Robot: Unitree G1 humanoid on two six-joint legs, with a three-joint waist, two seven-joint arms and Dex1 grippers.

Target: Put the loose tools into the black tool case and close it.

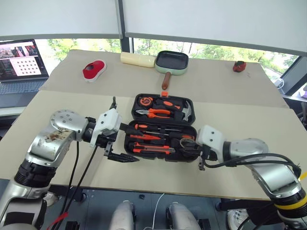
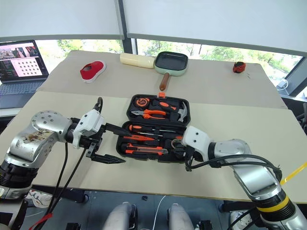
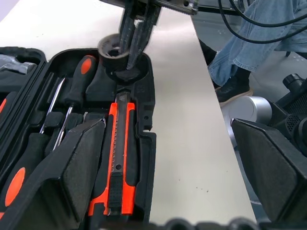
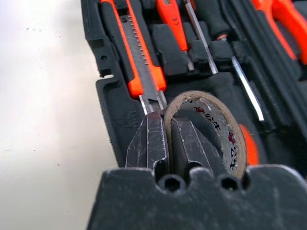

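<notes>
You've got one flat black moulded-plastic tool case (image 1: 163, 129) lying open on the beige tabletop (image 1: 230, 91). Inside: one black-and-orange utility knife (image 3: 119, 158), roughly three screwdrivers, hard to count. Right gripper (image 4: 168, 143) clamps the small tan tape roll (image 4: 211, 125) over the case; left gripper (image 1: 120, 155) is spread wide, empty.

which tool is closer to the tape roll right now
Right. The right tool is shut on the tape roll, pinching its wall over the black tool case. The left tool hangs open off the case's opposite end, clear of the roll.
</notes>
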